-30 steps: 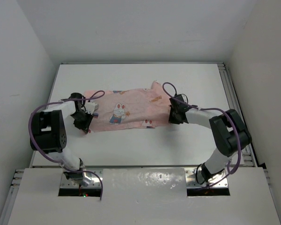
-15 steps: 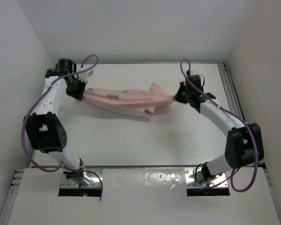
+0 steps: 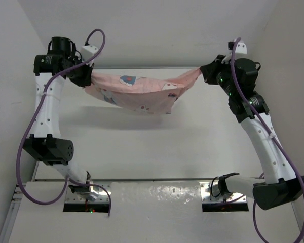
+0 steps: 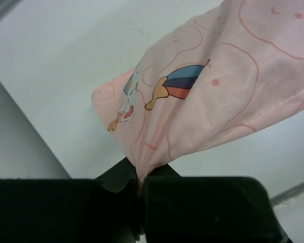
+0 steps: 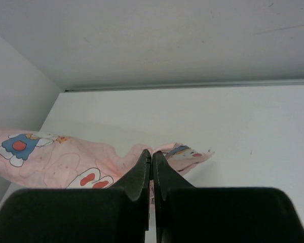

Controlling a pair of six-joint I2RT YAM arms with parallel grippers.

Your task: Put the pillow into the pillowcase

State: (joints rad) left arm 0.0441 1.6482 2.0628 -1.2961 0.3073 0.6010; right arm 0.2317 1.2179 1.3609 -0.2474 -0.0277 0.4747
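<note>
The pillowcase (image 3: 137,96) hangs above the far desk (image 3: 142,147), its ends clamped by the left pincer (image 3: 88,78) and right pincer (image 3: 205,74). No pillow is visible; whether it is inside cannot be told.

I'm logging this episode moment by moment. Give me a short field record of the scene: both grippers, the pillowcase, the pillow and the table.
left gripper: shut on one end of the pillowcase, raised at far left
right gripper: shut on the opposite end, raised at far right
pillowcase: strung between the two grippers, sagging in the middle, lifted off the table
pillow: not visible in any view
table: bare white surface below the cloth, showing its shadow
task state: cannot tell whether the pillow is inside
</note>
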